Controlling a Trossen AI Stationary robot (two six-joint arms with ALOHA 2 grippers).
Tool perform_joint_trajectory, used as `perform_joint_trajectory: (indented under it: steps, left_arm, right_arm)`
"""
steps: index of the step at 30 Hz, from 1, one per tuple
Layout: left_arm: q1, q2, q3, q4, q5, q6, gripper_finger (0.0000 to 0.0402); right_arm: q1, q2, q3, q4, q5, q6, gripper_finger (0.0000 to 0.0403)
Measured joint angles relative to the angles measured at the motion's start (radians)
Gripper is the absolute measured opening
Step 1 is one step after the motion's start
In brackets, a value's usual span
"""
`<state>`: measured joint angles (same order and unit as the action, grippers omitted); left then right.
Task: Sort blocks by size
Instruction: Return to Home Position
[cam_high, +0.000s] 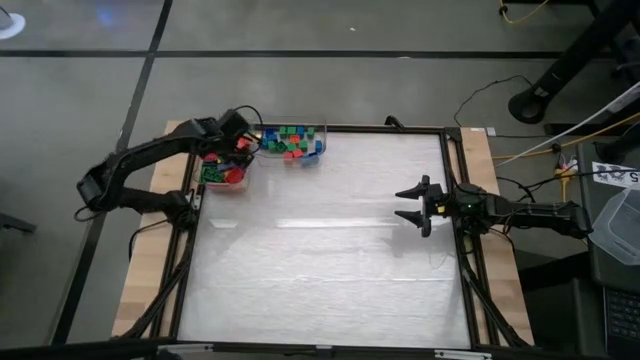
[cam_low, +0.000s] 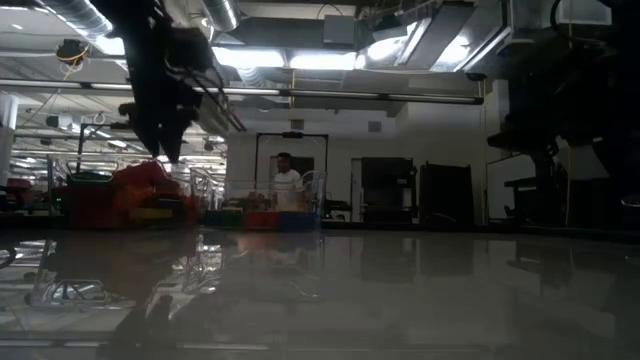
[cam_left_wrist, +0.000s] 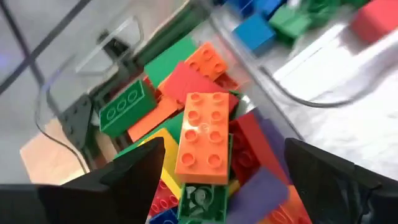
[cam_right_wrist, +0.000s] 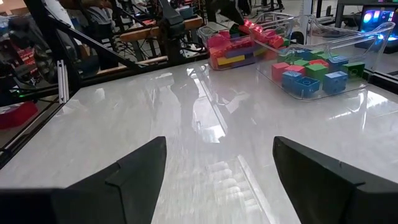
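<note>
1. The left fingers (cam_left_wrist: 134, 177) are spread wide and hold nothing. They hang directly above the heap inside the left clear plastic bin (cam_high: 206, 183).
2. Directly below the gap between them lies a long orange eight-stud plastic brick (cam_left_wrist: 202, 140). It rests flat, studs up, on top of the heap and touches neither finger. Judgement: this is a drop position, and the wide spread lets the arm lift away without dragging the brick.
3. Around that brick lie other long rectangular plastic bricks (cam_left_wrist: 127, 106) in green, red, yellow and purple, stacked loosely. This bin collects the large size.
4. Beyond the left fingers, just beside the first bin, stands a second clear plastic bin (cam_high: 322, 133). It holds short square plastic bricks (cam_right_wrist: 308, 78) in blue, green and red. Keeping the two bins side by side probably puts both sizes within one arm's reach.
5. The right fingers (cam_right_wrist: 134, 174) are also spread and empty. They hover over the white tabletop (cam_high: 320, 260), well apart from both bins and pointing toward them. Judgement: this is a waiting pose, clear of the left arm.
6. The high view shows no loose brick on the tabletop, so sorting appears essentially complete. The left arm need only rise clear of the bin wall.
</note>
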<state>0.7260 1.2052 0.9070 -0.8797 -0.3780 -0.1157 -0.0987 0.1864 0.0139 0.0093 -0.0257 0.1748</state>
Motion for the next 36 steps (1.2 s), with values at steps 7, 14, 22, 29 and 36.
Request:
perform_joint_trajectory:
  steps: [7,14,22,29,36]
  left_arm:
    - [-0.005,-0.244,0.000,-0.019,0.231,0.120,0.0318]
    - [-0.019,-0.536,-0.048,0.069,0.583,0.145,0.0318]
    - [-0.092,-0.827,-0.310,0.359,0.736,0.040,0.0318]
    - [-0.151,-1.005,-0.527,0.578,0.841,0.004,0.0318]
    - [-0.225,-1.149,-0.725,0.720,0.848,-0.097,0.0318]
  right_arm:
    - [0.000,0.000,0.000,0.000,0.000,0.000,0.0294]
    - [0.000,0.000,0.000,0.000,0.000,0.000,0.0294]
    - [0.000,0.000,0.000,0.000,0.000,0.000,0.0294]
    - [0.000,0.000,0.000,0.000,0.000,0.000,0.0294]
    - [0.000,0.000,0.000,0.000,0.000,0.000,0.0294]
